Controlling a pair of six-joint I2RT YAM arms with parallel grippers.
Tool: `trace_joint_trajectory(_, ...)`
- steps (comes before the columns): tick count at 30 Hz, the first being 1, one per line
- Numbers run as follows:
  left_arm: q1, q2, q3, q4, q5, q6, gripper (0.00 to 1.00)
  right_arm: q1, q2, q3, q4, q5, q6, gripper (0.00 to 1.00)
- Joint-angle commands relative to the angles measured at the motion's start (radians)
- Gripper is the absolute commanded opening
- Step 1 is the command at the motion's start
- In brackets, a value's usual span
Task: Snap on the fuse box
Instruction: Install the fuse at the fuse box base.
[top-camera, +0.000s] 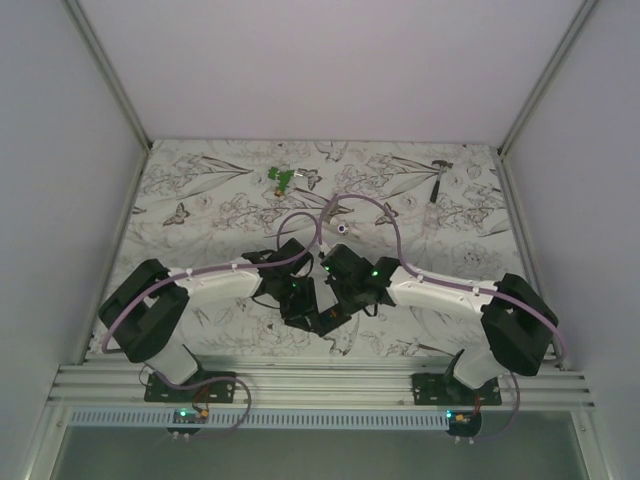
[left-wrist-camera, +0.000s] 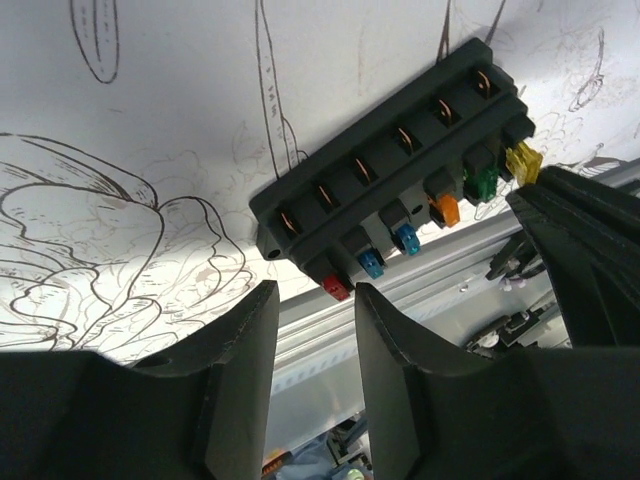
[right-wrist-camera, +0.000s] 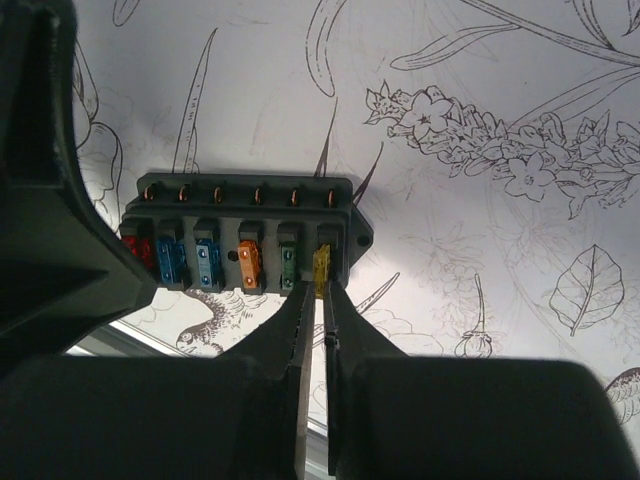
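The fuse box (right-wrist-camera: 240, 225) is a black rectangular block lying on the flower-print table near its front edge. Its front row holds red, blue, orange, green and yellow fuses. My right gripper (right-wrist-camera: 320, 292) is shut on the yellow fuse (right-wrist-camera: 321, 270), which stands in the end slot at the box's right end. My left gripper (left-wrist-camera: 315, 295) is open and holds nothing. Its fingertips sit just short of the red fuse (left-wrist-camera: 336, 287) at the other end of the fuse box (left-wrist-camera: 400, 160). From above, both grippers (top-camera: 318, 305) meet over the box and hide most of it.
A green clip-like piece (top-camera: 283, 178) lies at the back middle of the table, and a grey metal tool (top-camera: 440, 178) at the back right. A small white object (top-camera: 343, 228) sits behind the grippers. The aluminium rail (top-camera: 320, 380) runs along the near edge.
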Motion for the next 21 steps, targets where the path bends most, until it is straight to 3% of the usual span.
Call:
trace_joint_trajectory(1, -0.010, 0.040, 0.008, -0.031, -0.018, -0.009, 0.38, -0.005, 0.016, -0.021, 0.025, -0.012, -0.009, 0.08)
trace_joint_trajectory(10, -0.010, 0.064, 0.010, -0.033, -0.021, -0.021, 0.34, -0.013, 0.015, -0.078, 0.016, -0.001, -0.015, 0.00)
trace_joint_trajectory(21, -0.001, 0.079, -0.002, -0.036, -0.022, -0.037, 0.30, -0.076, 0.011, -0.145, 0.009, -0.044, -0.048, 0.00)
